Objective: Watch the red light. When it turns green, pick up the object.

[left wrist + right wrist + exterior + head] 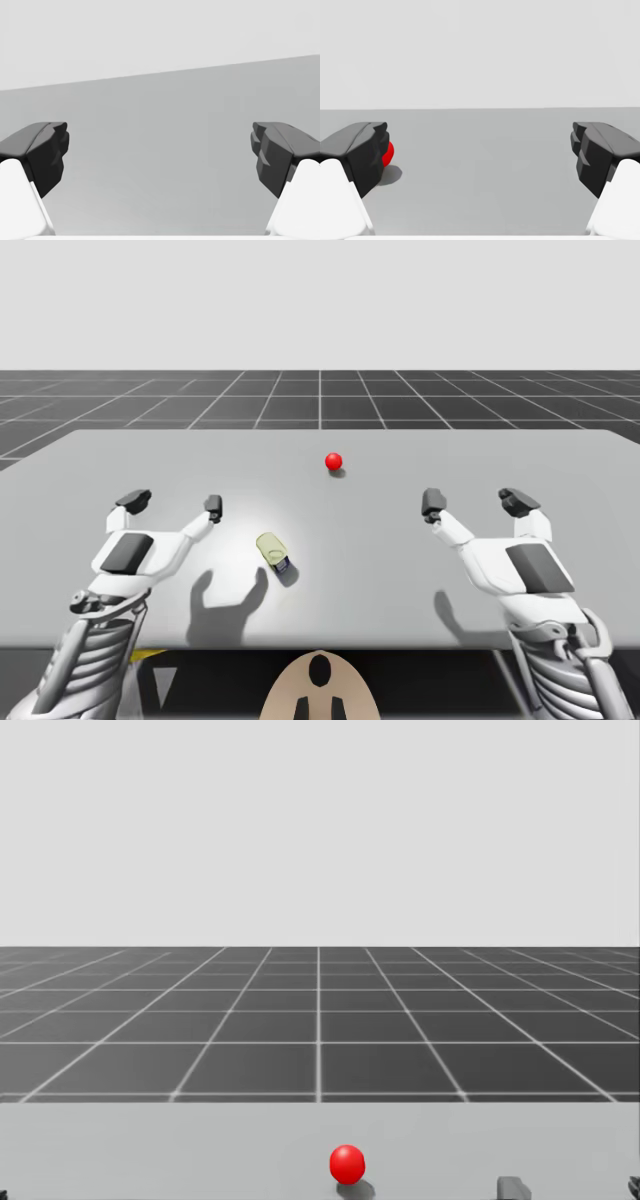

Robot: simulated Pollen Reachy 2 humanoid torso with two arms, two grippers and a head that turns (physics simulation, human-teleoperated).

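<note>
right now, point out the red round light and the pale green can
red round light (333, 461), high view, middle of the sphere
pale green can (269, 545), high view, on its curved side

Red light (333, 461): a small glossy sphere, showing plain red, not green. It is seated directly on the grey worktop (420, 570), at about 12 o'clock from the worktop's middle in the high view. In the head view the red light (347, 1164) is seen low and just right of centre, close to the worktop's far edge.

Can (273, 551): small and short, with a pale yellow-green body and a dark end. It is laid on its side, not upright. The long axis is run from about 11 o'clock to 5 o'clock, dark end at 5. It is placed at about 7 o'clock from the red light, well apart from it, resting on the worktop left of the middle.
</note>
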